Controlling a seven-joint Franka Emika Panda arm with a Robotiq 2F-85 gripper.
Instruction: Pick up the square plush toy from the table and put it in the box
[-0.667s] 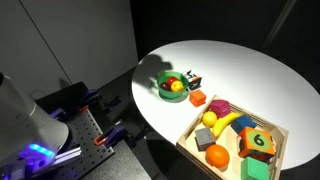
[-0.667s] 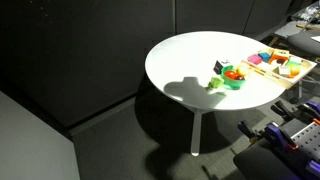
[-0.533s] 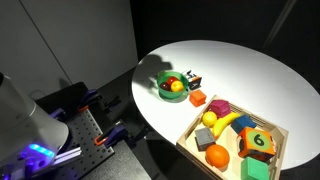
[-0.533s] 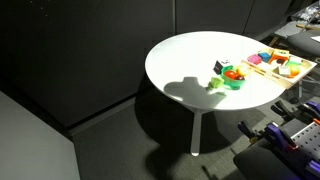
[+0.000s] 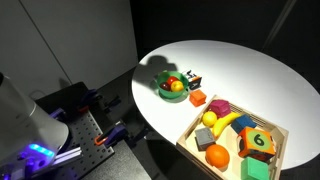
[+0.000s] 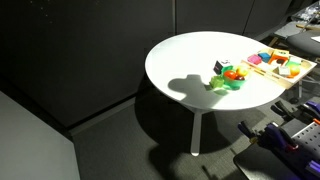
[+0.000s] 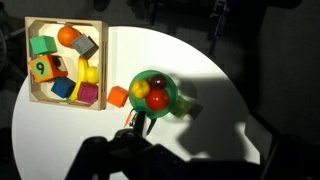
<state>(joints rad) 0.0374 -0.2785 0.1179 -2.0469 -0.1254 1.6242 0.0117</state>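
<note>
The square plush toy (image 5: 193,78), white with black markings, sits on the round white table (image 5: 240,65) just beyond a green bowl. It also shows in an exterior view (image 6: 222,66) and, partly hidden, just below the bowl in the wrist view (image 7: 187,105). The light-wood box (image 5: 279,133) holds several toys and stands at the table's edge (image 6: 262,69) (image 7: 66,104). My gripper (image 7: 198,150) is only a dark silhouette at the bottom of the wrist view, high above the table. Its jaws are not readable. The arm does not show over the table in either exterior view.
A green bowl (image 5: 160,89) (image 7: 178,100) with fruit stands next to the plush toy. An orange block (image 5: 198,98) (image 7: 118,97) lies between bowl and box. In the box are an orange numbered cube (image 5: 259,142), a banana and an orange. The robot base (image 5: 20,120) stands beside the table.
</note>
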